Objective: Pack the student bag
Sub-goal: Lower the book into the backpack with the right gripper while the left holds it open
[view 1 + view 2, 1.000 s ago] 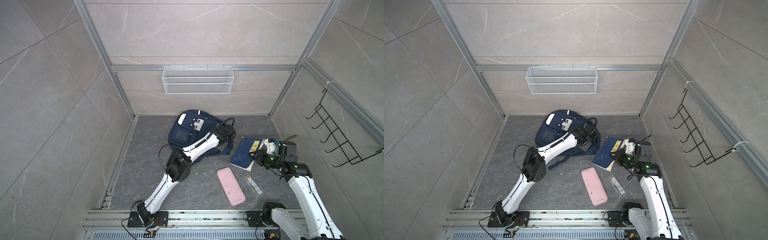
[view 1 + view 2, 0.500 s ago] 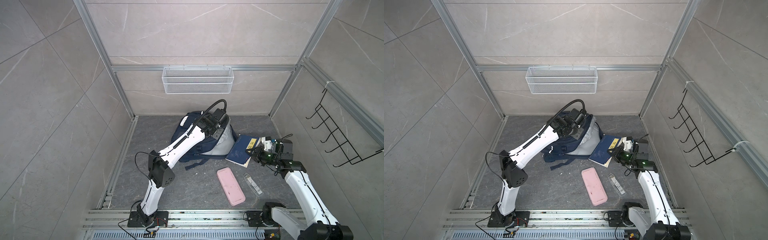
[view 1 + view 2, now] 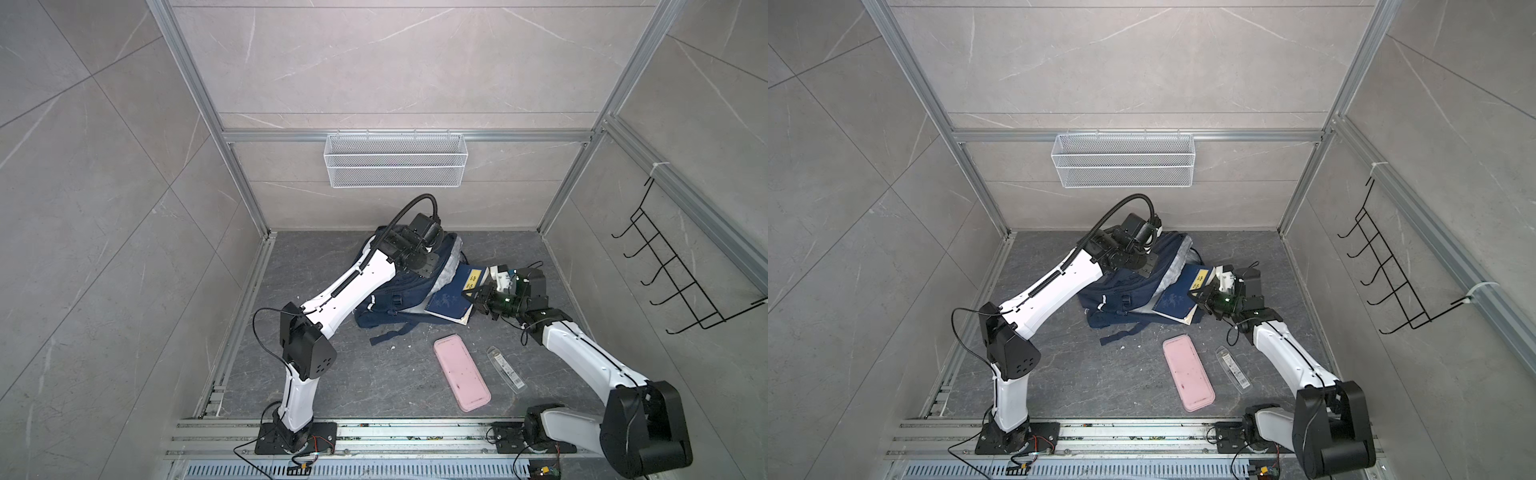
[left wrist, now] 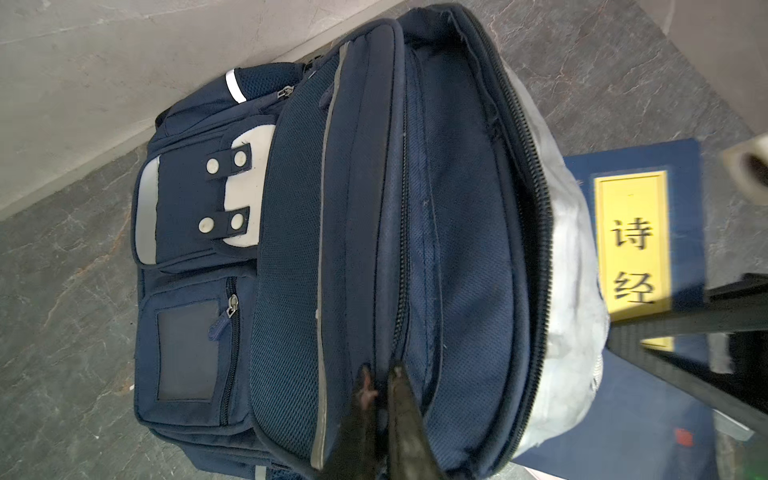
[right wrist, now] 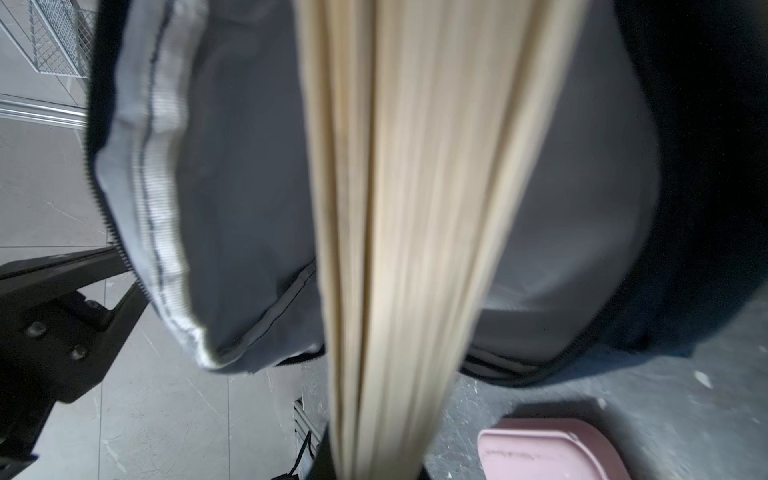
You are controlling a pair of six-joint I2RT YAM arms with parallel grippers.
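Student bag (image 3: pixel 395 296) lies near the middle of the far edge of the table (image 3: pixel 332 374). Left claw (image 4: pixel 381 374) is clenched on its front panel, lifting it so the mouth gapes. Right claw (image 3: pixel 478 298) grasps the blue book (image 3: pixel 453 296), angled into that opening; insertion judged under way.

Book (image 3: pixel 451 300) partly inside student bag (image 3: pixel 390 304)

Both top views looked down from high at 6 o'clock. Wrist cameras sat close, sharing the student bag (image 4: pixel 374 249).

student bag (image 3: pixel 390 297) lifted open, book (image 3: pixel 451 297) pushed in
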